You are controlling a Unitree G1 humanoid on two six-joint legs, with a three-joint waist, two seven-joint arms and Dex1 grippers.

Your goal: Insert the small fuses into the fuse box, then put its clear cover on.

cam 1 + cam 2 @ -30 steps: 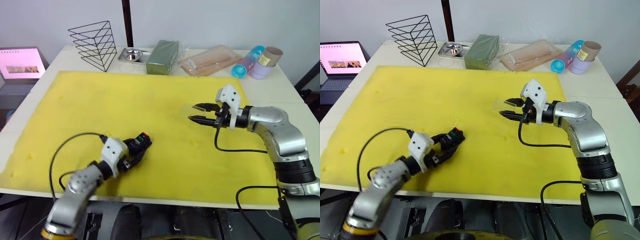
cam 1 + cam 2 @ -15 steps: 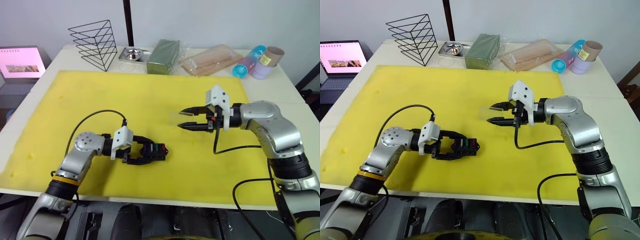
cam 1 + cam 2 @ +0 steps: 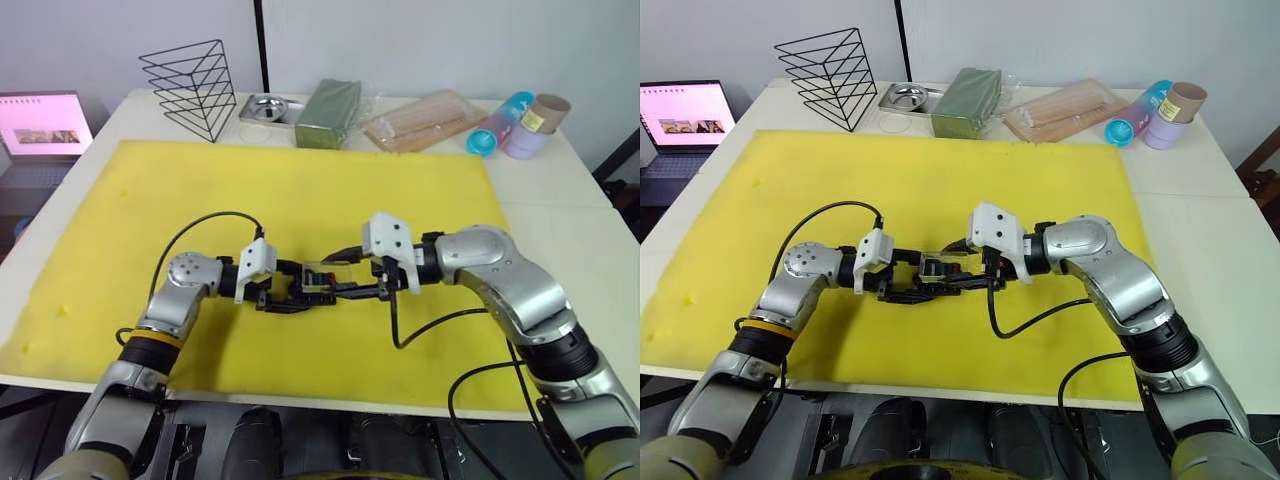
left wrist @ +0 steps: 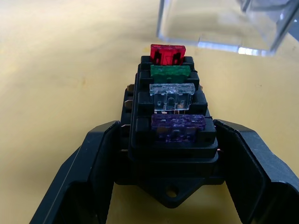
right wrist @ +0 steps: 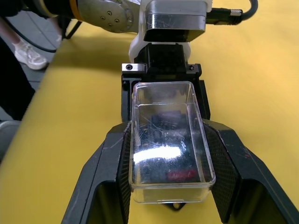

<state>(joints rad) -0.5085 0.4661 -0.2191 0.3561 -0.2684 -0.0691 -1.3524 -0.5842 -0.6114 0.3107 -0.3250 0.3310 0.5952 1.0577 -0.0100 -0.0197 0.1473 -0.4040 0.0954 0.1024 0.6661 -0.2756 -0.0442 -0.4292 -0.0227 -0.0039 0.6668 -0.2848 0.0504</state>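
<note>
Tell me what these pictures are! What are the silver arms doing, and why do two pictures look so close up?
That is a robot with two arms. Two pictures come from cameras on its head, looking down at a yellow mat. The two close-up ones come from cameras on its wrists. Its left hand grips a little black fuse box with four small fuses plugged in: red, green, clear and purple. Its right hand holds the clear cover just above that box, not yet on it.

The white desk (image 3: 560, 190) had a big yellow mat (image 3: 200, 200) over most of it. Along the back edge sat a wire rack (image 3: 192, 88), metal dish (image 3: 265, 108), green box (image 3: 328, 113), wrapped brown tray (image 3: 420, 120) and some cups (image 3: 515, 125).
</note>
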